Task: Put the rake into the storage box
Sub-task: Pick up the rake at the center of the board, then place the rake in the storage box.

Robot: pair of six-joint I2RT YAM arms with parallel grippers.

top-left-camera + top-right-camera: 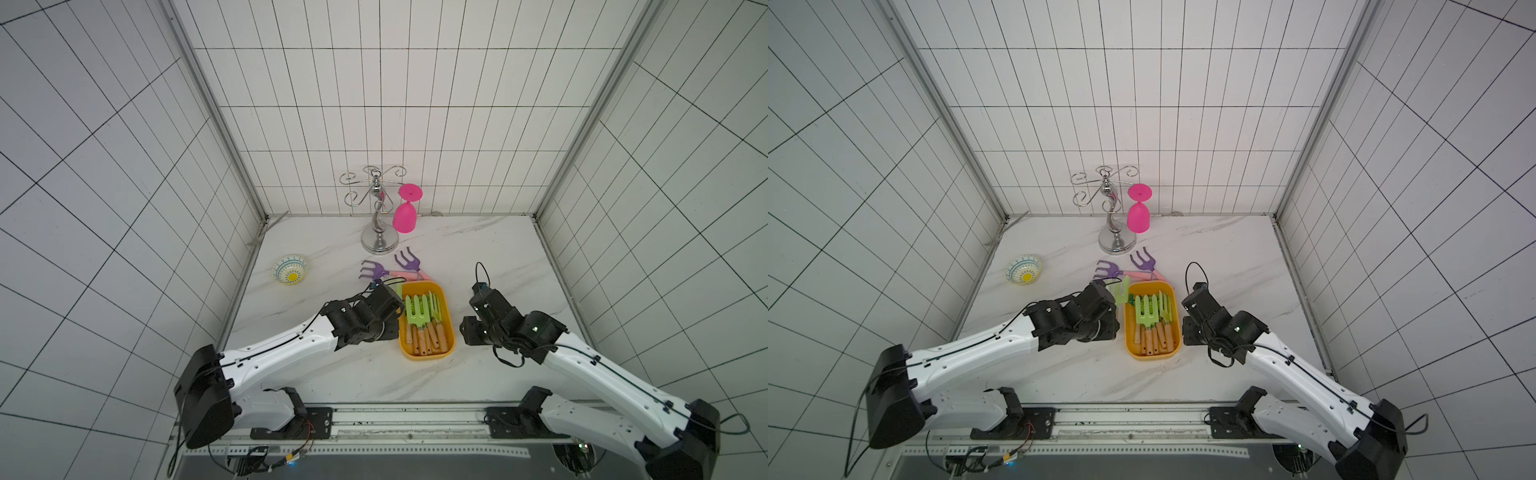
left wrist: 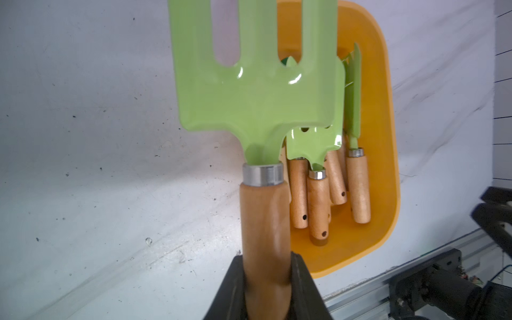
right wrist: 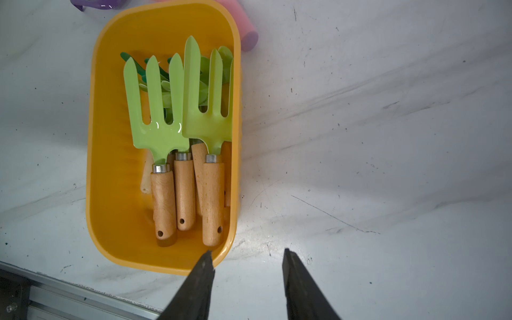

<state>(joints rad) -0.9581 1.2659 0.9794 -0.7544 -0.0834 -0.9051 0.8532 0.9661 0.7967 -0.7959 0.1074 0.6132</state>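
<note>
We see the left gripper [image 2: 267, 261] clamped tight on the smooth, rounded wooden handle of the rake [image 2: 257, 97]. A bright steel ferrule joins the handle to a flat, glossy green metal head with broad tines, which is held over the grey-veined marble table [image 2: 110, 138]. Taking the storage box [image 3: 110, 199] as the dial's centre, with twelve toward the back wall, the rake is at about ten o'clock, just outside the rim and not in the tub. The box is shallow orange-yellow plastic with rounded corners. Several matching green rakes [image 3: 158, 133] lie in it, handles toward six. The right gripper [image 3: 247, 253] stands at three o'clock, its tapered black fingers parted and holding nothing. Near twelve lie two purple plastic rakes [image 1: 372, 269] with pink handles.
</note>
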